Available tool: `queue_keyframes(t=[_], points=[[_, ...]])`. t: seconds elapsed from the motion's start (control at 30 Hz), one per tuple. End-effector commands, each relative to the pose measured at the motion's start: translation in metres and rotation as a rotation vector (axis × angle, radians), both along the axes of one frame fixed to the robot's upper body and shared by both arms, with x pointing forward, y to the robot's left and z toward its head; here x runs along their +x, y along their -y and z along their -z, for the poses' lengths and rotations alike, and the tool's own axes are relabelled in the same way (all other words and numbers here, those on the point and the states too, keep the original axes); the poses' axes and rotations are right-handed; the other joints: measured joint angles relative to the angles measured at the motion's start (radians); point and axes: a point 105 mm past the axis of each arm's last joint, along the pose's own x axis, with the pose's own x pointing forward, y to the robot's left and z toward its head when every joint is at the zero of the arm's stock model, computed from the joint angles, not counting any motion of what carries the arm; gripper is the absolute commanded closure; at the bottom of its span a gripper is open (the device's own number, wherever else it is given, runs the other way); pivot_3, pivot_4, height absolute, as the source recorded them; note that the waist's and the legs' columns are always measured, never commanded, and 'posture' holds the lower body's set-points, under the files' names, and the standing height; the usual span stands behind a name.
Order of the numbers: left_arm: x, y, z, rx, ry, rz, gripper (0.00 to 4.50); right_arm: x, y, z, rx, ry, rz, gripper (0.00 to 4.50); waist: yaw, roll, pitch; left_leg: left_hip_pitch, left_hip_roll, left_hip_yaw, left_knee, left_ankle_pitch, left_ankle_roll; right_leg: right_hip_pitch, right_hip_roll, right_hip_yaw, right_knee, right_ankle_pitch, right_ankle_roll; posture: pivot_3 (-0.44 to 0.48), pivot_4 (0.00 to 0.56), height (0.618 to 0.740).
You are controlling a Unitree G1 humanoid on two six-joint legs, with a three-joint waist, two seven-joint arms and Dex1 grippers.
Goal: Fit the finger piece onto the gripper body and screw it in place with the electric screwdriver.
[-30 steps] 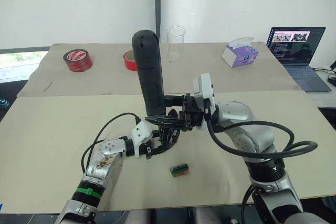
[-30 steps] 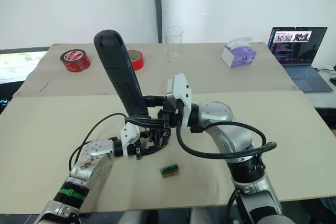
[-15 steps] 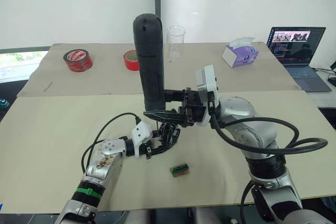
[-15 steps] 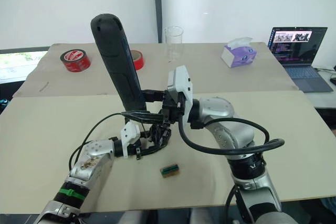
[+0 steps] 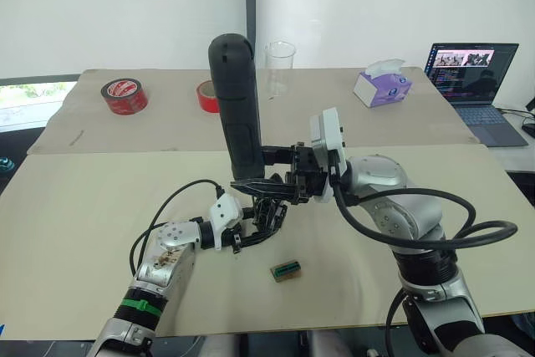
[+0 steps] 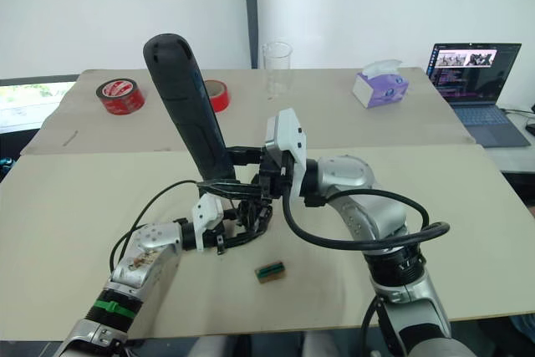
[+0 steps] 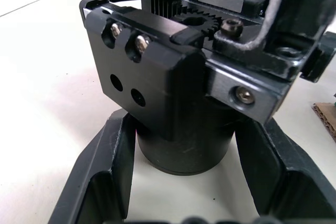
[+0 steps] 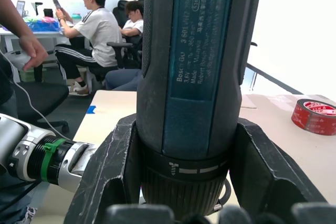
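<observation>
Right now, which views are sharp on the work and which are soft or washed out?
Left wrist view: the gripper body is crisp, with screws and gear teeth readable. Right wrist view: the electric screwdriver label is legible, the seated people behind are softer, and the wall beside it is blown out white. Left eye view: evenly lit, with the gripper body's black parts merging together between the grippers.

An office: a laptop on the table, people seated at desks.
</observation>
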Motion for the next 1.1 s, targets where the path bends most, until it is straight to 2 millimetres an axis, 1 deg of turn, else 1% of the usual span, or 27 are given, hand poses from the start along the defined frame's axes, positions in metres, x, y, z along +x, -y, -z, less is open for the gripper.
queue_keyframes(t=[0.03, 1.1], points=[[-0.011, -0.001, 0.027, 0.061, -0.108, 0.017, 2.25, -0.006, 0.001, -0.012, 0.043, 0.067, -0.009, 2.57, 0.000, 0.000, 0.000, 0.000, 0.000, 0.000, 0.000, 0.000, 0.000, 0.000, 0.000, 0.000, 0.000, 0.000, 0.000, 0.000, 0.150, 0.740], [-0.012, -0.002, 0.028, 0.062, -0.113, 0.013, 2.25, -0.001, 0.001, 0.000, 0.041, 0.069, 0.015, 2.57, 0.000, 0.000, 0.000, 0.000, 0.000, 0.000, 0.000, 0.000, 0.000, 0.000, -0.001, -0.001, 0.000, 0.000, -0.001, 0.000, 0.150, 0.740]])
